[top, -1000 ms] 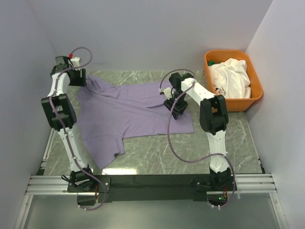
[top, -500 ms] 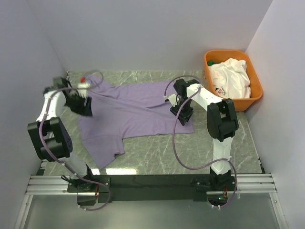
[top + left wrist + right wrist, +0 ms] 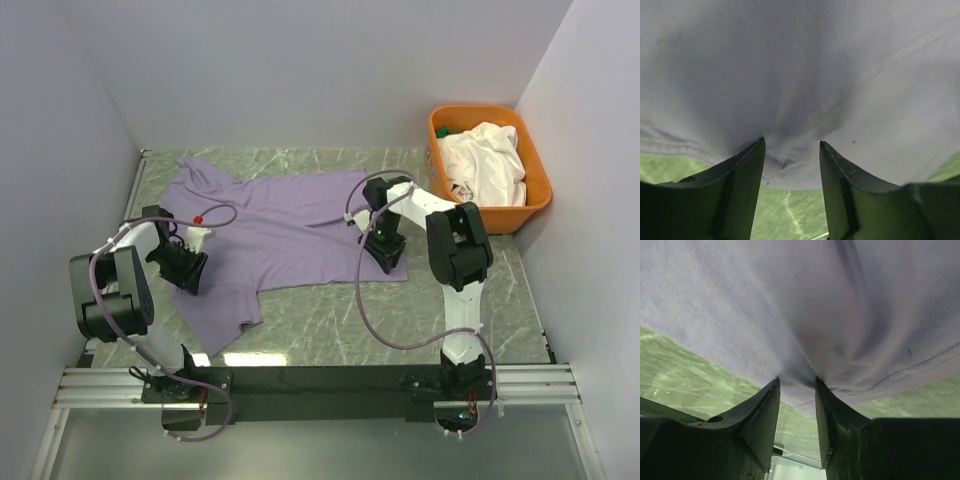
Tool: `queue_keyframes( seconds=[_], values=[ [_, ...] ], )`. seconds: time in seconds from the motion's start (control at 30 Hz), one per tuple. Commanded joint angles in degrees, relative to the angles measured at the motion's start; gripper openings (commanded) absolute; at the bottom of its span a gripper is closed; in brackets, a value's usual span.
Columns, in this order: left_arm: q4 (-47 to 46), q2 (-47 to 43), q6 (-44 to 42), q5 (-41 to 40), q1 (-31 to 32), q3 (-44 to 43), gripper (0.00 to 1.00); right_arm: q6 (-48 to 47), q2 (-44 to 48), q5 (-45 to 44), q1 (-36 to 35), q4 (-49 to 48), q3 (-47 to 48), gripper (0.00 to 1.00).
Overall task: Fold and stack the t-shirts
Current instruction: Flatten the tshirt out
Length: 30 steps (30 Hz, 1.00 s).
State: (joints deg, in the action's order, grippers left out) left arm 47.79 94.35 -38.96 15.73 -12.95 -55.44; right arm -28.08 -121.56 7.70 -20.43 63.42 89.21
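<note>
**A:** How far along was the job?

**B:** Barely begun, I'd say. The lavender t-shirt [image 3: 280, 225] lay spread open on the table [image 3: 330, 320] across the middle of the frame. There was no fold in it, and one sleeve trailed toward the lower left. The white t-shirt [image 3: 485, 160] sat crumpled in the orange tub [image 3: 541, 190] at the upper right.

**A:** And the hands?

**B:** The right hand [image 3: 385, 255] was clamped on the lavender shirt's lower right edge, with creases running into its fingertips. The left hand [image 3: 188, 278] was down on the shirt's left part with cloth between its fingers. Whether it gripped, I couldn't tell.

**A:** What remained?

**B:** Folding both shirts, then stacking them.
</note>
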Motion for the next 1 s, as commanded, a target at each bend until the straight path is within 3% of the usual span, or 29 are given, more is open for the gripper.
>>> queue_keyframes(
  seconds=[0.0,0.23,0.33,0.43,0.57,0.77,0.97],
  values=[
    [0.45,-3.55,-4.71,-5.44,-0.06,3.49,0.53,-1.19,1.22,0.12,-0.4,-0.58,-5.88,0.42],
    [11.51,-13.21,-12.79,-7.73,-0.58,10.35,0.48,-4.7,10.63,2.48,-7.86,0.73,-18.36,0.43],
    [14.69,-16.64,-15.26,-6.59,-2.6,8.25,0.49,-6.28,14.76,6.61,-9.19,4.33,-19.95,0.44],
    [19.0,-15.87,-17.29,-1.33,-4.89,-0.34,0.54,-6.82,15.65,8.37,-6.13,7.58,-13.65,0.45],
    [19.72,-9.03,-12.74,7.99,-5.6,-14.06,0.6,-4.01,10.3,9.7,-0.24,8.74,7.4,0.45],
    [6.36,1.6,2.09,11.52,-5.24,-26.72,0.63,2.84,-4.88,3.03,1.44,2.69,29.75,0.43],
    [1.34,12.42,12.67,13.63,-4.8,-37.71,0.62,6.63,-14.3,-2.16,1.53,-5.31,40.16,0.42]
  ],
)
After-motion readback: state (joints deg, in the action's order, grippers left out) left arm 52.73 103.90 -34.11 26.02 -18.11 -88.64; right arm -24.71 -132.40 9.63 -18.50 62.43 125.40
